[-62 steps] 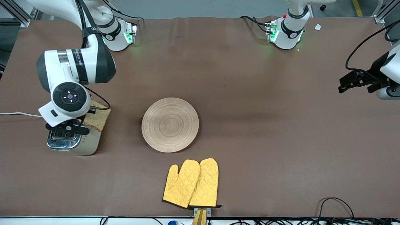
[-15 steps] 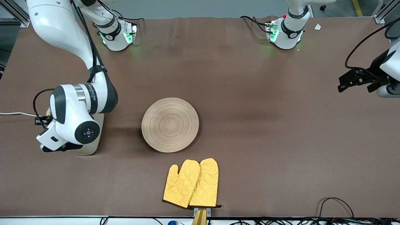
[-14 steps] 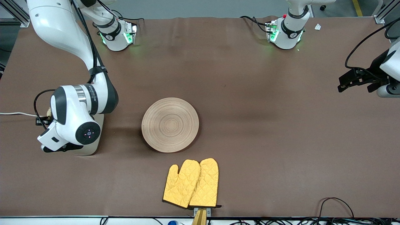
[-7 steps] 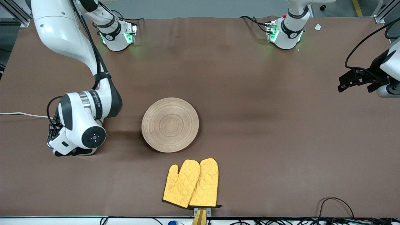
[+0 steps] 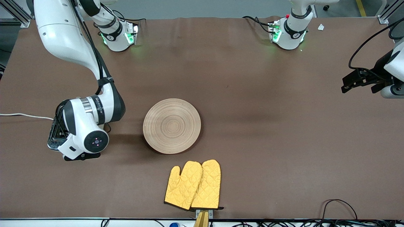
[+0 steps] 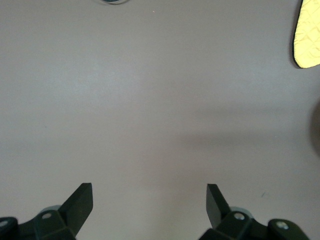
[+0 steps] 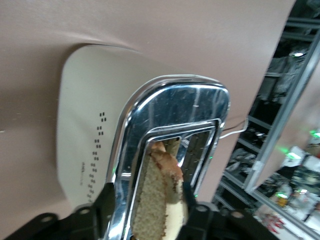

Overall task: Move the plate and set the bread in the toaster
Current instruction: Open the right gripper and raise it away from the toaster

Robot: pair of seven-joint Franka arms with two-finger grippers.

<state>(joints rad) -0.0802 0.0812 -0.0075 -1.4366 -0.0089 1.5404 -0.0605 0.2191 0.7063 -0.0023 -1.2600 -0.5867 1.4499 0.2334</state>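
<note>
The cream-sided, chrome-topped toaster (image 7: 87, 135) stands at the right arm's end of the table; in the front view only a chrome corner (image 5: 51, 143) shows under the right wrist. My right gripper (image 7: 150, 202) is over the toaster's top, opening to let go of the brown bread slice (image 7: 157, 195). The slice stands on edge in a slot. The wooden plate (image 5: 172, 125) lies bare at mid-table. My left gripper (image 5: 358, 82) waits open and empty over bare table at the left arm's end, and it also shows in the left wrist view (image 6: 149, 200).
Two yellow oven mitts (image 5: 193, 185) lie nearer to the front camera than the plate; one tip shows in the left wrist view (image 6: 307, 35). The toaster's white cord (image 5: 22, 115) runs off the table's end. Cables lie along the table's near edge.
The right wrist has moved toward the front camera along the toaster's top, and the gripper is now letting go of the bread, which 4.3 s ago showed at the toaster's farther end. The left arm and the plate have not moved.
</note>
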